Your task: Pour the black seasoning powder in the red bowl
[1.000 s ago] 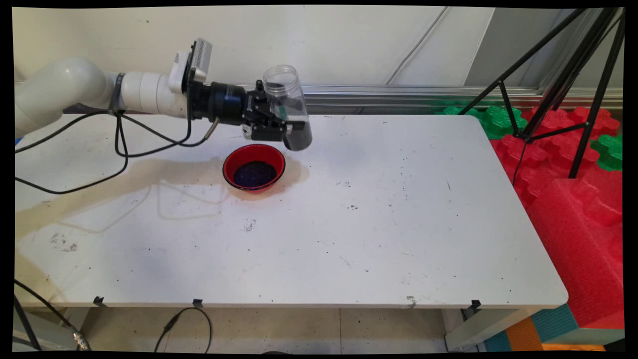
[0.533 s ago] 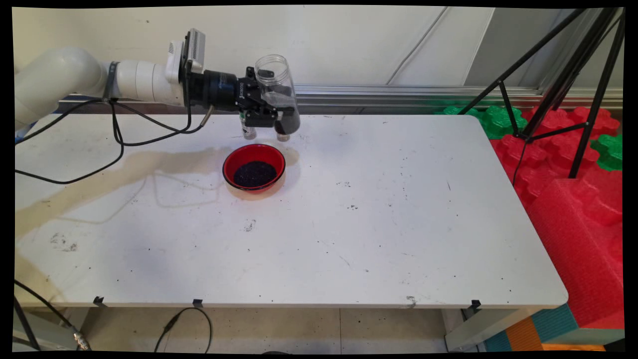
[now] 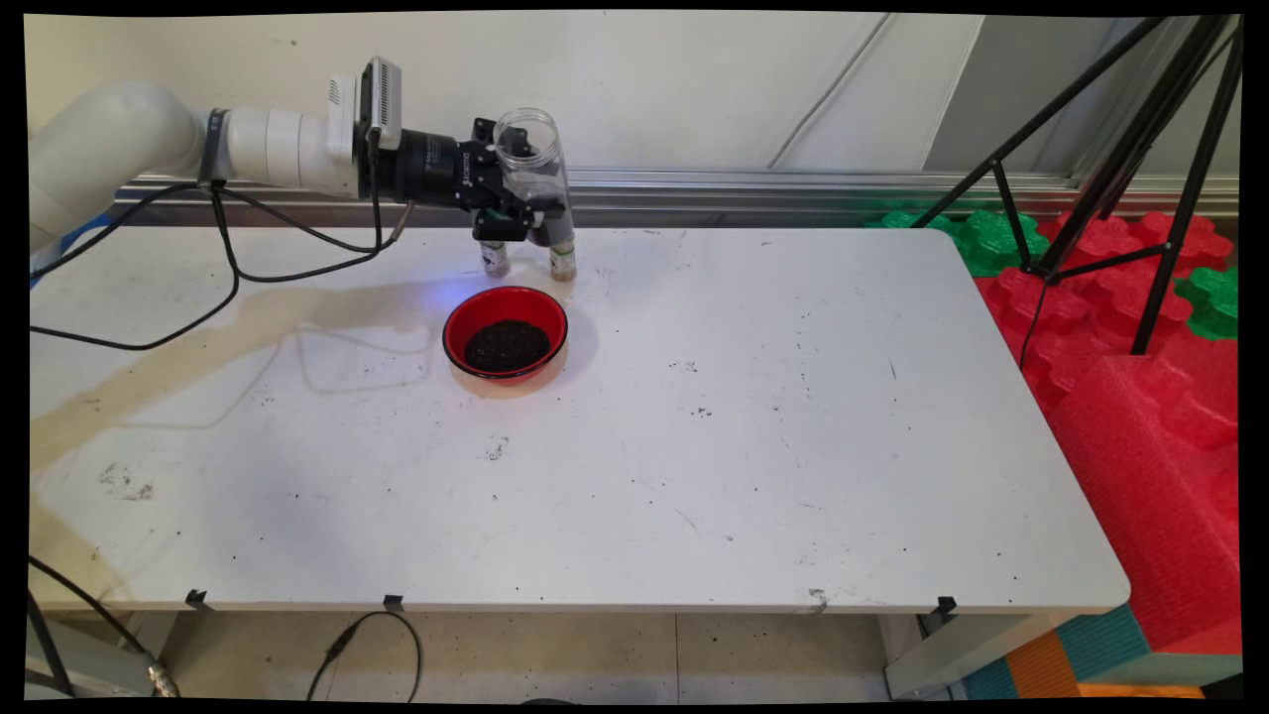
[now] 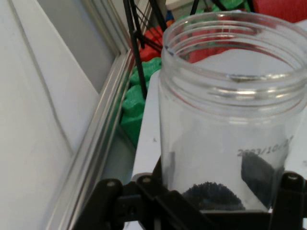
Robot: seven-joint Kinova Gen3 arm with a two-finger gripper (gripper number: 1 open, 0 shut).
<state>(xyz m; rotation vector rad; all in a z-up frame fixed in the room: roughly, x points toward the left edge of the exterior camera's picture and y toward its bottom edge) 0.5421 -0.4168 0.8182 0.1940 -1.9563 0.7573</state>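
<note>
Above the white table's (image 3: 694, 476) far edge, the gripper (image 3: 516, 213) pinched a clear plastic jar (image 3: 530, 164), upright, with dark granules at its bottom. Nearer stood a red bowl (image 3: 506, 332) of granules.

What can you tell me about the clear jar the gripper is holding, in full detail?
The jar is clear plastic by its look, round, with a wide threaded mouth and no lid. It stands nearly upright, mouth up, held above the table's far side, behind the red bowl. The black gripper is shut on its lower part. A little dark grainy stuff sits at its bottom; most of the jar is empty. The hand view shows a printed date, partly legible, on its wall.
</note>
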